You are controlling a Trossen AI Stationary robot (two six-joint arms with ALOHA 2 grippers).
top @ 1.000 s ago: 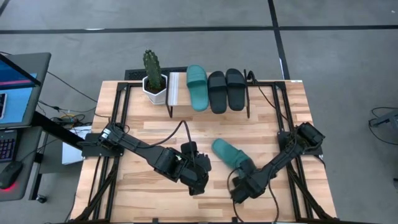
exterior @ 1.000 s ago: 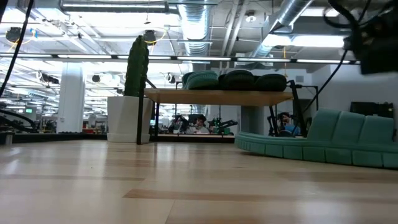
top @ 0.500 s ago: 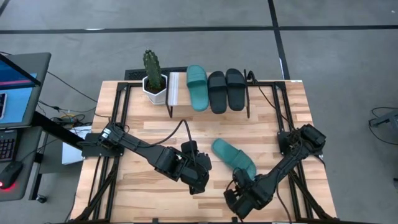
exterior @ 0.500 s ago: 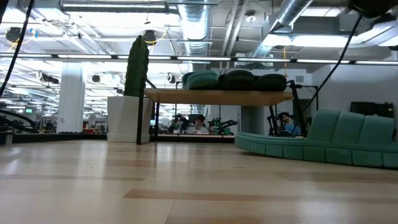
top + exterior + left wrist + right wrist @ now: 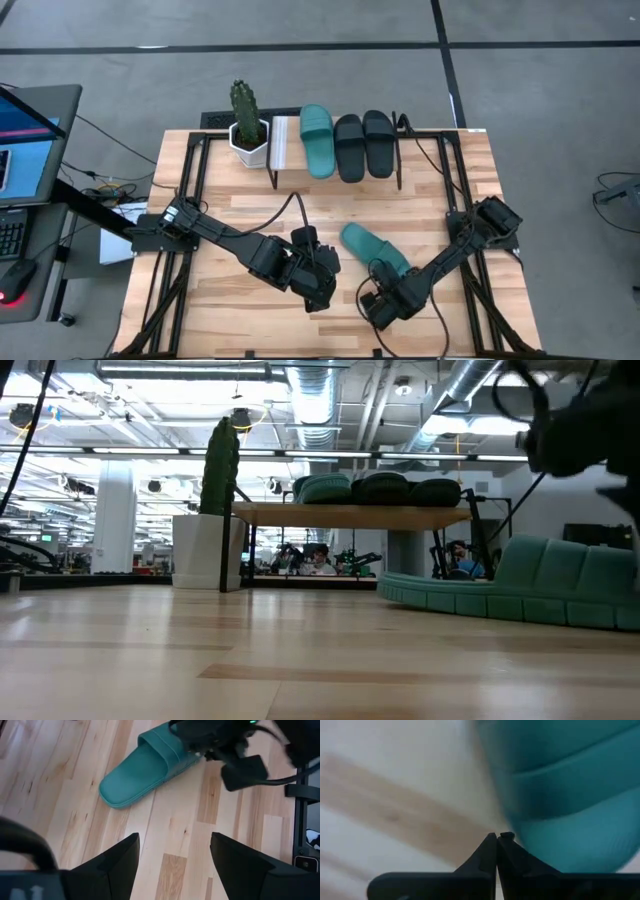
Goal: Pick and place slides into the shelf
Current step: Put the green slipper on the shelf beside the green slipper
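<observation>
High view first: your left gripper (image 5: 322, 293) is held up near the front edge of the table (image 5: 450, 170), about mid-width, arm stretched in from the left edge, fingers spread wide with nothing between them. Just right of it lies the loose teal slide (image 5: 372, 249), angled on the wood, toe pointing toward the front-right. Your right gripper (image 5: 378, 305) is pinched fully together right at that slide's front end, arm folded in from the right edge, not gripping it. On the shelf (image 5: 283, 145) at the back edge sit one teal slide (image 5: 317, 140) and two black slides (image 5: 363, 144), with a cactus pot (image 5: 247, 140) left of them.
</observation>
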